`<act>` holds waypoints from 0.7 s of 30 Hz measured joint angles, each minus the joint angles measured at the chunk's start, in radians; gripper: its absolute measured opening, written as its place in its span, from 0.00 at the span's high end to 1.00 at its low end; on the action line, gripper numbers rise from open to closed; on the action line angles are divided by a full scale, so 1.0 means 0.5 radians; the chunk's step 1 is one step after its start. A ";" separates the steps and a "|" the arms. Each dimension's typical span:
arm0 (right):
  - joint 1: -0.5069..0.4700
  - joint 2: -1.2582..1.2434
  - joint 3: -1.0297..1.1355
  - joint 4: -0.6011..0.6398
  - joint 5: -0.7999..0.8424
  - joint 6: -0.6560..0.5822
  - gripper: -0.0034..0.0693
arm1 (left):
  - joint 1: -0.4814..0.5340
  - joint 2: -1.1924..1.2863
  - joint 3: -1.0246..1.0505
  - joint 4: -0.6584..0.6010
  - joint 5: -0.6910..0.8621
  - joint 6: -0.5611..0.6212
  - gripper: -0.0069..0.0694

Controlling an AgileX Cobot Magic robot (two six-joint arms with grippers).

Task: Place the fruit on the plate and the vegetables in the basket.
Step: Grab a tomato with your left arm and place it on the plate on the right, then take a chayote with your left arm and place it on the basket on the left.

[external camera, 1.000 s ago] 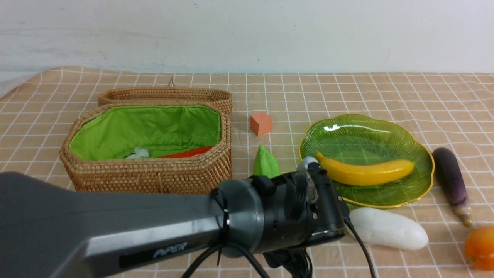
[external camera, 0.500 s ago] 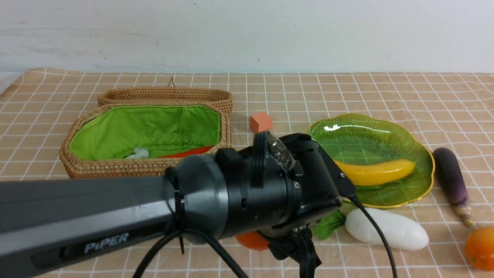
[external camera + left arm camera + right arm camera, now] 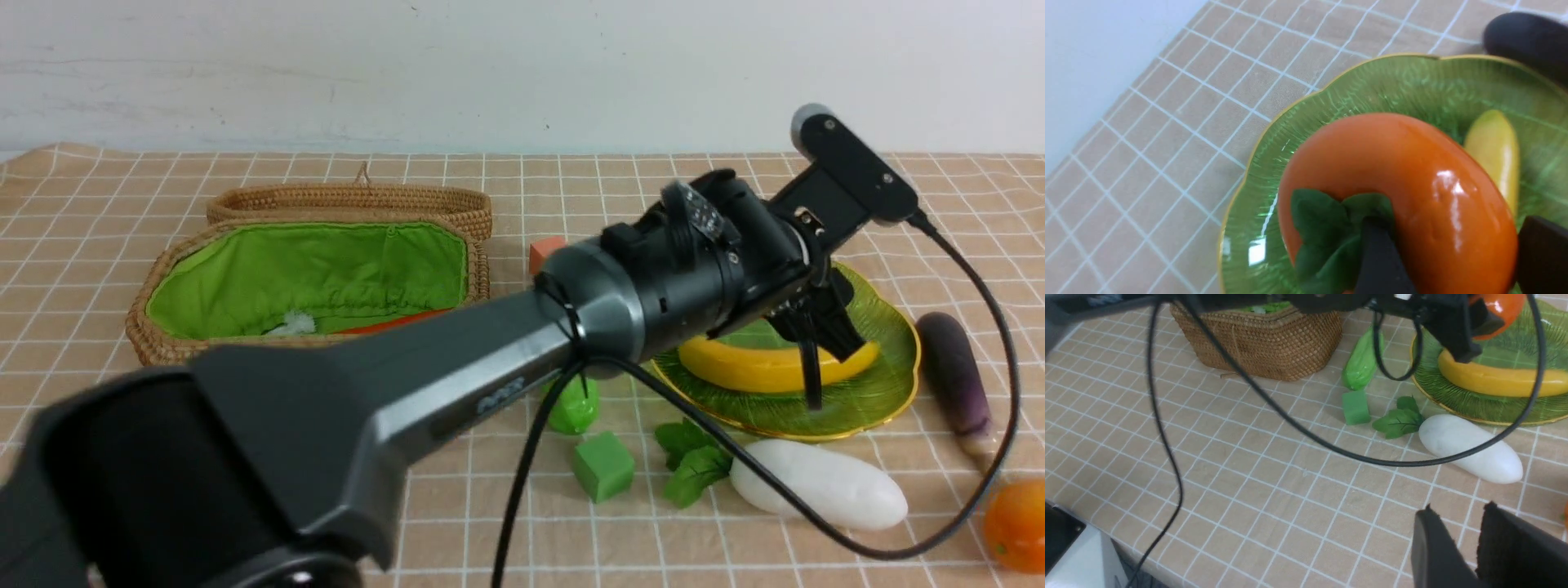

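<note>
Left gripper clamps the persimmon over the plate; lower it onto bare glass, on the side of the banana toward the table's far edge, then open gently.

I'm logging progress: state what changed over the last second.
The left arm swung up and rightward, carrying the persimmon from low near the radish to over the plate; the left tool stays shut on it. The banana, radish, eggplant and basket did not move.
</note>
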 joint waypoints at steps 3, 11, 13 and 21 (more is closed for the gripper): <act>0.000 0.000 0.000 0.036 0.012 0.000 0.70 | 0.019 0.176 -0.166 0.000 -0.013 0.000 0.39; 0.000 0.000 0.000 -0.038 0.017 0.000 0.69 | 0.051 0.230 -0.227 -0.070 -0.102 -0.002 0.17; 0.000 0.000 0.000 -0.077 0.015 0.000 0.69 | 0.051 0.230 -0.227 -0.105 -0.089 -0.002 0.10; 0.000 0.000 0.000 -0.107 0.014 0.000 0.68 | 0.051 0.032 -0.227 -0.355 0.590 -0.084 0.20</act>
